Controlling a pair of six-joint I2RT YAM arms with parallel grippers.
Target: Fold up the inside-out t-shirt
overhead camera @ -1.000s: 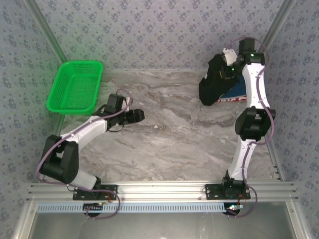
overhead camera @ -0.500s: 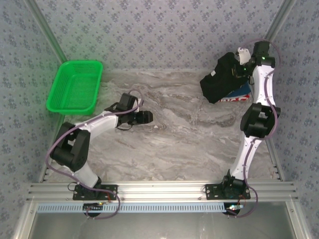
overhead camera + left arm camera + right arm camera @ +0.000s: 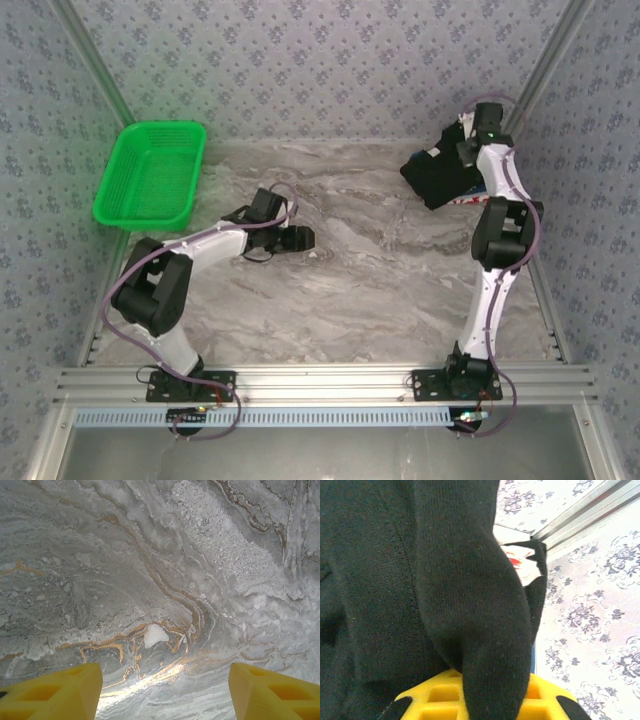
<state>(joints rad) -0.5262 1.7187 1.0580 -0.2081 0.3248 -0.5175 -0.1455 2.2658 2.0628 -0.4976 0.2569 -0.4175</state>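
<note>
While the right gripper (image 3: pixel 463 150) is clenched on a bunch of the inside-out t-shirt (image 3: pixel 432 175) at the far right corner of the table (image 3: pixel 380 290), we see the cloth lying over a folded blue shirt (image 3: pixel 462 200); a pull could drag that one along; how deep the bite is we cannot quite tell from the wrist view, so the fabric may slip; the left gripper (image 3: pixel 300 238) hangs released over bare marble, too far off to help spread it.

Left hand (image 3: pixel 164 682) spread, right hand (image 3: pixel 487 700) closed
</note>
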